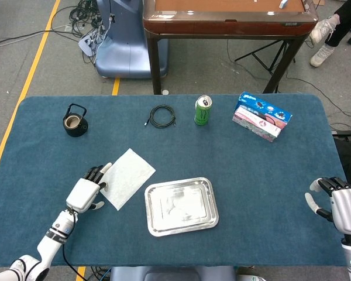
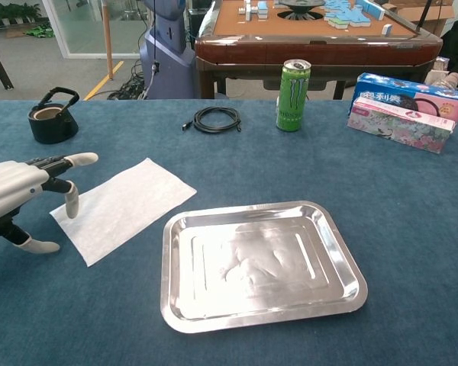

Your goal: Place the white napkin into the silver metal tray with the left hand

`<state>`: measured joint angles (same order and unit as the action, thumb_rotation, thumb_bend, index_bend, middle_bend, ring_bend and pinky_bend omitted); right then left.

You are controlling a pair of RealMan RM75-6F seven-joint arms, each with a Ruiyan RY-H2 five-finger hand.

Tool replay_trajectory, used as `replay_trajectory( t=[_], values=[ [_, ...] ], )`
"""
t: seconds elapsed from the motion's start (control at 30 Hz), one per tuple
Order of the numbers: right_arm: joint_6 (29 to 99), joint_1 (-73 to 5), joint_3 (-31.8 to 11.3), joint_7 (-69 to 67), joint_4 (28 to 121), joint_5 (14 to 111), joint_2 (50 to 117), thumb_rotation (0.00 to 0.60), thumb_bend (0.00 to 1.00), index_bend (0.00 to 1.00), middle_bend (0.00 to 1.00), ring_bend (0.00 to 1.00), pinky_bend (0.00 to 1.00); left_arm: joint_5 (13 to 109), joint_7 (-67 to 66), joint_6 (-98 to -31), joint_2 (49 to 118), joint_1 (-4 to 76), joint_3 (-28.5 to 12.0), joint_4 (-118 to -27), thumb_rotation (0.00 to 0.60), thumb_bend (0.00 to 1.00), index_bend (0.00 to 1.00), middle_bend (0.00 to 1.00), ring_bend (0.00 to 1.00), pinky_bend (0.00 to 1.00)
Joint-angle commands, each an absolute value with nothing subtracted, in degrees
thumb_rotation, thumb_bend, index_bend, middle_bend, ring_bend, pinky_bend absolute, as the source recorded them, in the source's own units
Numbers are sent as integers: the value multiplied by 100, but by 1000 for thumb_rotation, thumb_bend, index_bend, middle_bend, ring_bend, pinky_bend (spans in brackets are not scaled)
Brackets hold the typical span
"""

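- Two robot hands show at the near edge of the blue worktop (image 1: 269,170); the left robot hand (image 1: 86,192) hovers at the left tip of the white napkin (image 1: 126,177), fingers spread wide and holding nothing.
- The white napkin lies flat, turned cornerwise, left of centre toward the near edge, with one corner close beside the silver metal tray (image 1: 181,205) but not in it.
- The silver metal tray sits near the middle of the near edge, its bed bare and shiny.
- The right robot hand (image 1: 339,205) hovers by the near right corner, fingers loosely apart around nothing.
- Along the far edge stand a black kettle (image 1: 75,120) toward the left corner, a coiled black cable (image 1: 162,116), a green can (image 1: 203,110) and blue and pink biscuit boxes toward the right.
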<state>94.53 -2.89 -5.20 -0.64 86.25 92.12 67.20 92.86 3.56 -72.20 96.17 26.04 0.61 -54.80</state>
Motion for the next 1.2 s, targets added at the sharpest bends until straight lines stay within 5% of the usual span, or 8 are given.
replay_trajectory(
  t=[0.03,0.97,1.2],
  values=[
    [9449,-292,-519,-61,8623,9212,6723,600,303,551,588,485,657,9277,391,-7221,9657,2617,62,-5427,600,116,512,0,0,94],
    [9424,-300,-520,-66,8634,9194,6702,600,303,551,588,485,657,9294,1279,-7568,10291,2652,48,-4529,600,117,548,17,0,172],
    [9400,-308,-515,-44,8643,9190,6700,600,303,551,588,485,657,9294,1378,-7595,10354,2637,80,-4424,600,202,561,21,0,174]
  ],
)
